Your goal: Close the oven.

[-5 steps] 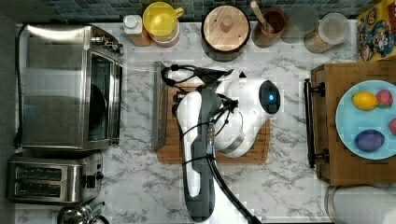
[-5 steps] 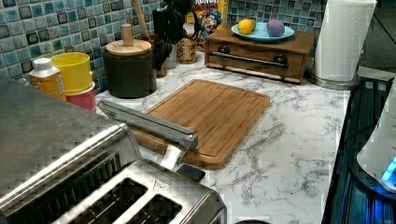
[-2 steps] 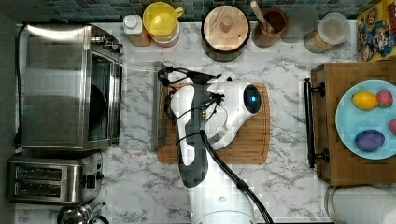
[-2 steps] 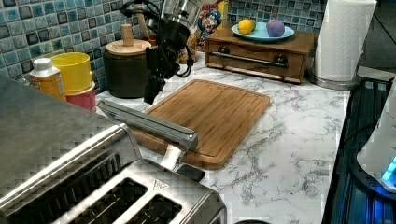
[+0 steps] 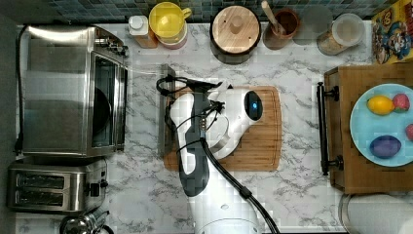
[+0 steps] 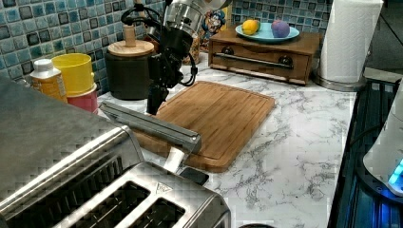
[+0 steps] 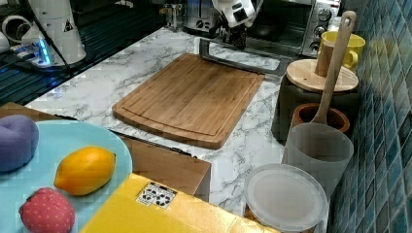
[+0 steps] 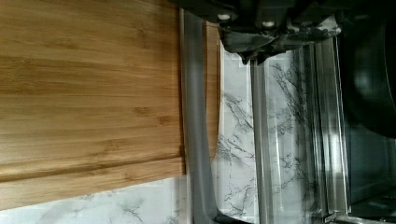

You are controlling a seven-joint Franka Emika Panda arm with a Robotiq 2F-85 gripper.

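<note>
Claw [image 6: 156, 102] hovers at the open oven [image 5: 73, 92] door's handle, grip unclear.

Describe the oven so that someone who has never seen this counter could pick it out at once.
Start at the marble counter and go to the top view's left end. The oven is the large boxy brushed-steel appliance there, its glass door folded down flat and its bar handle lying along the wooden cutting board. The smaller toaster beside it has two slots on top and no door.
</note>
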